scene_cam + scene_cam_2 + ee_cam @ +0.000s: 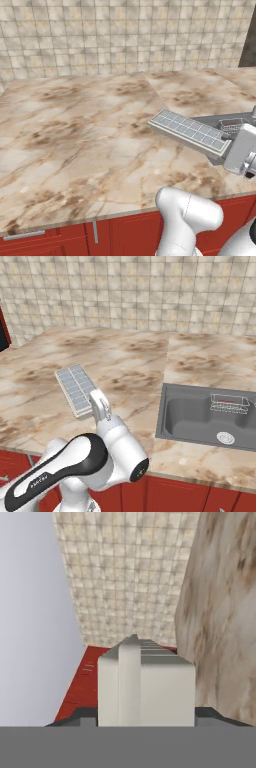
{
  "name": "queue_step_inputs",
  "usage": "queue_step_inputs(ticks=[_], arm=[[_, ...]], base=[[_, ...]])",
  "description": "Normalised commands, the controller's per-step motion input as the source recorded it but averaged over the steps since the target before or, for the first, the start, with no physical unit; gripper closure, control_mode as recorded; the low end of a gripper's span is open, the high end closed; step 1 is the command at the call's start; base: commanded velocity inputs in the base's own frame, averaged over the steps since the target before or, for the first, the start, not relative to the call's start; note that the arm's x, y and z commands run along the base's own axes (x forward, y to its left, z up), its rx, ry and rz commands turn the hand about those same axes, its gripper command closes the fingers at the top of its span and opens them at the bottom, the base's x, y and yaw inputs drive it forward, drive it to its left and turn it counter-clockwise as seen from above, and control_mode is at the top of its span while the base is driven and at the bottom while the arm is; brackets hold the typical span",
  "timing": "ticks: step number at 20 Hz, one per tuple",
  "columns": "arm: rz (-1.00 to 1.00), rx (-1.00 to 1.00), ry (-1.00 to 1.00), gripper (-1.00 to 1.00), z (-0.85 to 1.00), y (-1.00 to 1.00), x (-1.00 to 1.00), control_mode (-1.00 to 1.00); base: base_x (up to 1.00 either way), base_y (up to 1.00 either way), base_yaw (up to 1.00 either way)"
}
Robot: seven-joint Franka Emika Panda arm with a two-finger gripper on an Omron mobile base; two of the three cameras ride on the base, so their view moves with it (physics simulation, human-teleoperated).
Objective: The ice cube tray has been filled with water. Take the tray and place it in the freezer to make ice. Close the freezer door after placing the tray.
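Observation:
The ice cube tray point(189, 131) point(75, 387) is an off-white oblong with a grid of pale blue cells. It is held level a little above the marble counter point(75, 130) point(130, 366), next to the sink. My gripper point(229, 149) point(93, 405) is shut on one short end of the tray. In the hand view the tray point(145, 682) runs straight away from the hand as a pale block. That view is rolled, with the counter point(225, 612) on its right. The freezer and the freezer door are out of view.
A grey sink point(195, 416) point(220, 121) is sunk into the counter right of the tray, with a wire basket point(229, 404) at its back. A tiled wall point(125, 35) backs the counter. Red cabinets point(55, 240) run below its front edge.

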Motion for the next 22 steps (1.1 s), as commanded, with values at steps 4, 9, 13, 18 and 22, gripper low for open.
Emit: queue_step_inputs(ticks=[4, 9, 13, 18, 22], arm=[[0.12, 0.00, 0.09, 1.00, 0.11, 0.14, 0.00, -1.00], [0.07, 0.00, 0.07, 1.00, 0.00, 0.13, 0.00, -1.00], [0.04, 0.00, 0.03, 1.00, 0.00, 0.15, 0.00, -1.00], [0.00, 0.00, 0.00, 1.00, 0.00, 0.01, 0.00, -1.00], [0.00, 0.00, 0.00, 1.00, 0.00, 0.00, 0.00, 1.00]], base=[[0.00, 0.00, 0.00], [0.00, 0.00, 0.00], [0.00, 0.00, 0.00], [0.00, 0.00, 0.00], [-0.26, 0.00, 0.02]])
